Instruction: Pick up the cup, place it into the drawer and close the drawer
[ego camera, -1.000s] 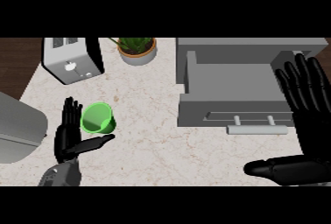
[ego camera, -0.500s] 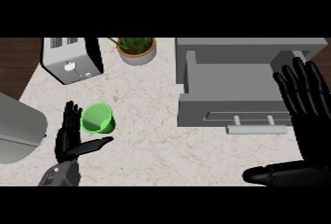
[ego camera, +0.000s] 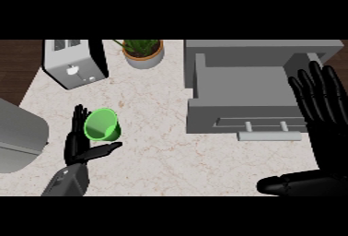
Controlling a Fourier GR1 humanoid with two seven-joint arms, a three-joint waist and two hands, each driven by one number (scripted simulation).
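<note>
The left hand (ego camera: 80, 143) shows low at the left of the counter (ego camera: 170, 138), its fingers straight and close together and its thumb stretched out to the right. The green cup (ego camera: 102, 124) stands upright just right of those fingers and just above the thumb, in the gap between them; no finger curls round it, and whether the hand touches it cannot be told.

The right hand (ego camera: 319, 99) is up at the right edge, fingers straight and relaxed, holding nothing. The drawer (ego camera: 241, 94) lies pulled out just left of this hand, with its handle (ego camera: 268, 135) below the fingers.

Well beyond the left hand's fingertips stands a toaster (ego camera: 73, 62), and right of that a potted plant (ego camera: 143, 51).
</note>
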